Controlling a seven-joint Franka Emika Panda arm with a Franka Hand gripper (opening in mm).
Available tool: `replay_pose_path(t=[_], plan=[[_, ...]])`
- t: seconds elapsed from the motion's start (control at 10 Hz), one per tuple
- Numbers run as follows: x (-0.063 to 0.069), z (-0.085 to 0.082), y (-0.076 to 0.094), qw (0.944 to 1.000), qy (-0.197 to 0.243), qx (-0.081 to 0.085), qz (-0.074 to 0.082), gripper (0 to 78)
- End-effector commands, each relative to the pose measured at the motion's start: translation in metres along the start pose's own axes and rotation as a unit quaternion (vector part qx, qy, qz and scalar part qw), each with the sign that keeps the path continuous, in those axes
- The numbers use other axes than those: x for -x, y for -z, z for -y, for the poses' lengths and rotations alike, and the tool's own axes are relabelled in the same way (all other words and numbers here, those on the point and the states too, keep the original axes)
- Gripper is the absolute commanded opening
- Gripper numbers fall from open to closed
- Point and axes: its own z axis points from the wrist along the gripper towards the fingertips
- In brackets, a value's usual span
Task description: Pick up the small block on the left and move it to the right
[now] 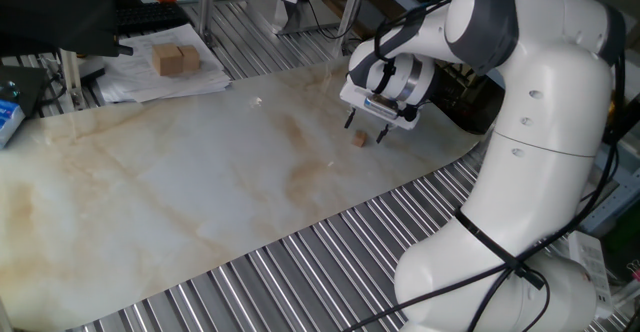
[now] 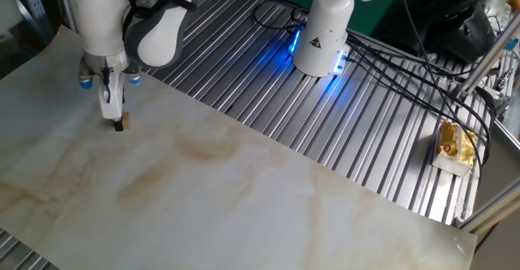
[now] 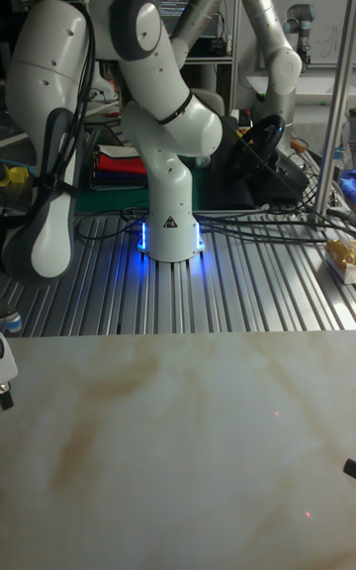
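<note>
Two fingers of my gripper [image 1: 363,131] are hanging spread apart, and the small block [image 1: 358,140] is lying just below them on the marbled table [image 1: 180,192], almost under the middle of the gap. In one fixed view the fingertips are standing on both sides of the cube and slightly above it, so I am judging that they are not touching it yet. In the other fixed view my gripper [image 2: 114,120] is hiding most of the small block [image 2: 119,125], and only a corner is showing beside the lower finger; there I cannot tell how much space is remaining. The cube is looking equal on all sides, so it has no long axis for me to follow; what matters is that it is sitting between my fingers and a little lower. The coming move, as I am judging it, is calling for a short straight descent and then closing. The pair of larger tan blocks [image 1: 176,59] is resting well apart from me, on papers beyond the table edge.
</note>
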Motion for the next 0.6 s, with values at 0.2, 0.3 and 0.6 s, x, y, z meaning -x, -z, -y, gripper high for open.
replay_pose_path(t=[0.2, 0.3, 0.6], plan=[[-0.005, -0.0061, -0.0016, 1.0, -0.007, 0.001, 0.005, 77.4], [-0.005, -0.006, -0.0018, 1.0, -0.006, 0.001, 0.005, 77.4], [-0.0048, -0.0037, -0.0067, 1.0, -0.004, 0.004, 0.007, 77.4]])
